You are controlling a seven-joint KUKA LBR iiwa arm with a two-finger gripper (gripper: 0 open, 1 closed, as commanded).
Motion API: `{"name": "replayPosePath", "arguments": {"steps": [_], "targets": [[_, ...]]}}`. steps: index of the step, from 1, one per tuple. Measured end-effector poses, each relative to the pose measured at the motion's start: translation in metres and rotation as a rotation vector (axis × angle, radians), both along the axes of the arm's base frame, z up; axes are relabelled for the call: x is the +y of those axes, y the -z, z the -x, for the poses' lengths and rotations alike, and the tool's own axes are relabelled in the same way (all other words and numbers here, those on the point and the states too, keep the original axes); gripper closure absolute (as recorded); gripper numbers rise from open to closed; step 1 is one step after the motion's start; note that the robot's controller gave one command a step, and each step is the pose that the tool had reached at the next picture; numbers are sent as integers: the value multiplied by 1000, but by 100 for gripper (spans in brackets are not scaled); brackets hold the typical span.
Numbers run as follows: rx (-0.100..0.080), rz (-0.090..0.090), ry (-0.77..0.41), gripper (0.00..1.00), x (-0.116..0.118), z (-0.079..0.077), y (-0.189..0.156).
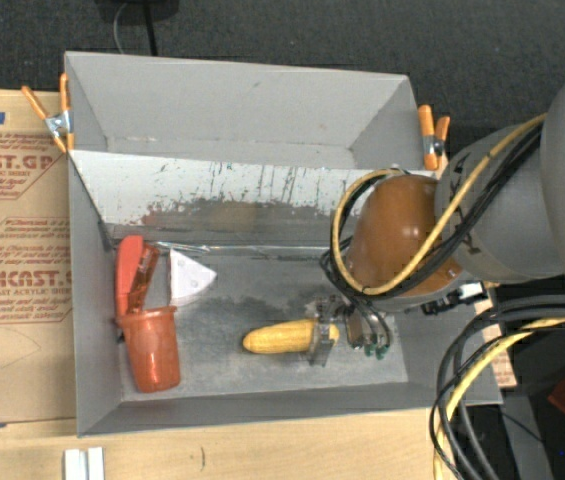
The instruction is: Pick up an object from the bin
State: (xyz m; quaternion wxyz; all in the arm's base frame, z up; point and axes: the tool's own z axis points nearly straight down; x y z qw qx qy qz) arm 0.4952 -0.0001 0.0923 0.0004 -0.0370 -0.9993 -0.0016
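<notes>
Camera view: gripper [320,340] low in front right part of grey bin [262,398], at right end of yellow corn cob [277,340]. Cob lies flat on floor near front wall. How wide gripper stands, and whether it grips cob, not possible to tell. Orange cup [152,353], red tool [130,273] and white wedge [188,276] close together at left.

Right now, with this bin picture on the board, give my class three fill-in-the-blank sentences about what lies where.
1. The end effector is at the view's ___ end of the yellow corn cob.
2. The orange cup is at the view's ___ side of the bin.
3. The wedge lying between cup and corn cob is ___ in colour.

Missing words: right; left; white.
</notes>
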Motion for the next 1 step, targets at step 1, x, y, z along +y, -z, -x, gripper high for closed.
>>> {"name": "replayPosePath", "arguments": {"steps": [1], "targets": [[4,0,0,100,0,1,-9]]}}
